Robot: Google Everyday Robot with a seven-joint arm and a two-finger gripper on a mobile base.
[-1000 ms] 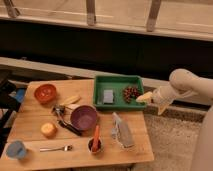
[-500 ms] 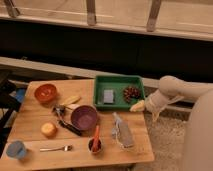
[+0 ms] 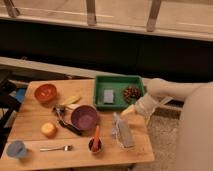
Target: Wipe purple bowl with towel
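The purple bowl stands upright near the middle of the wooden table. A small pale blue-grey cup lies at the table's front left corner, far from the bowl. My gripper reaches in from the right on a pale arm and hovers over the table's right side, just in front of the green tray and to the right of the bowl. It is open and holds nothing.
An orange-red bowl sits at the back left. The tray holds a grey block and a brown cone-like object. A grey oblong piece, a cup with an orange stick, a fork, an orange fruit and a black tool lie around the bowl.
The arm has swung left and down, bringing the gripper from beside the tray's right end to over the table in front of the tray. Nothing on the table has moved.
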